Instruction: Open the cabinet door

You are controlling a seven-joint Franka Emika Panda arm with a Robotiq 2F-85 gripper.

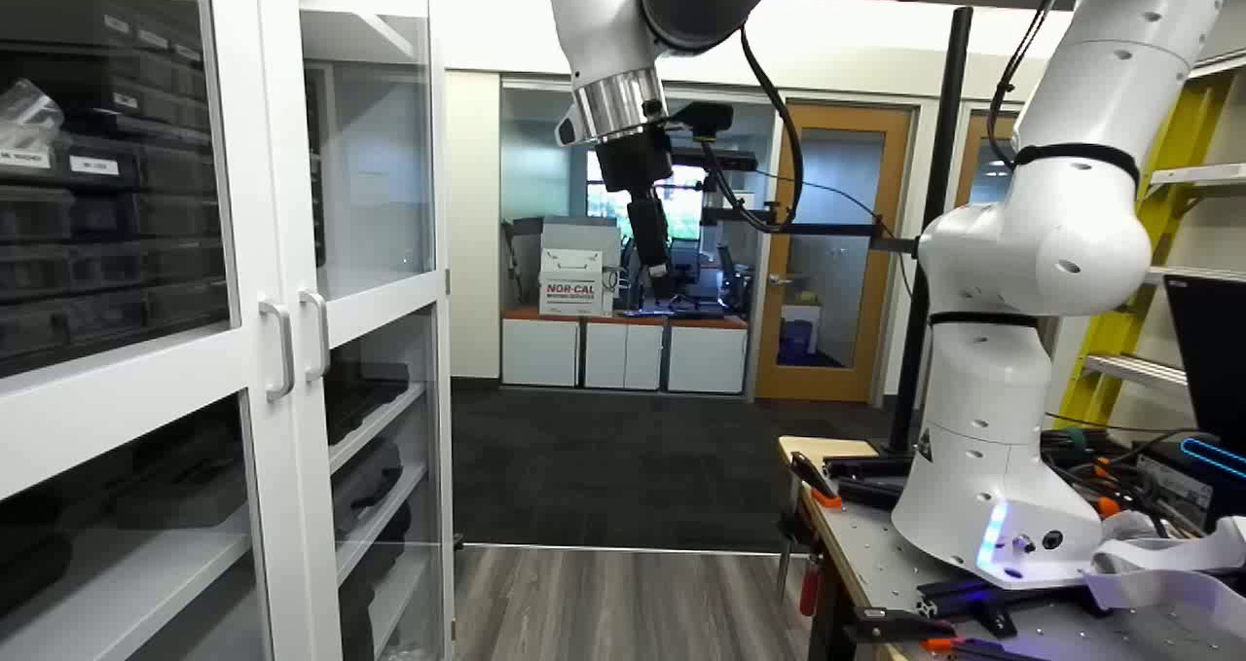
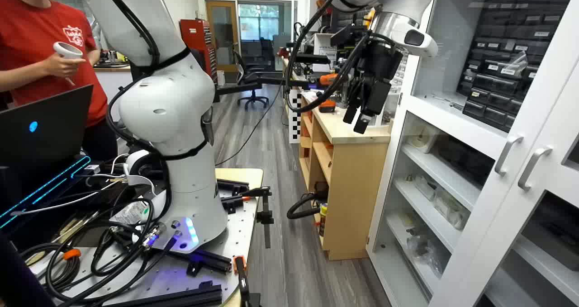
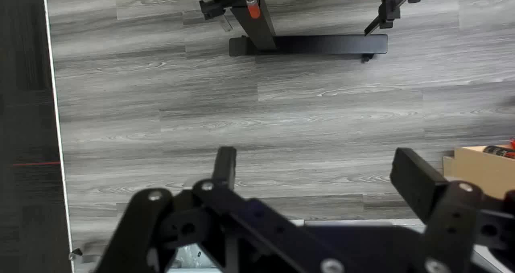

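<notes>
Cabinet door (image 1: 384, 304): white-framed, glazed, apparently shut; in an exterior view, right of its twin door (image 1: 117, 398).
Hand (image 3: 314, 154): fingers (image 3: 225, 164) spread wide, nothing between them; pointing downward, well apart from the door.
Bar handle (image 1: 324, 335): vertical, near the door's left edge; the hand should tilt to face the door, one finger each side of the bar.
Twin handle (image 1: 286, 349): just beside it; ease a finger into that gap, or it may catch the wrong bar.
Hinge (image 1: 447, 281): right edge; once gripped, the door wants pulling in an arc around it, the hand turning along, since a straight tug would likely slip.
Bench (image 1: 861, 544): carries the Panda arm (image 1: 1032, 252), which needs room to fold back.
</notes>
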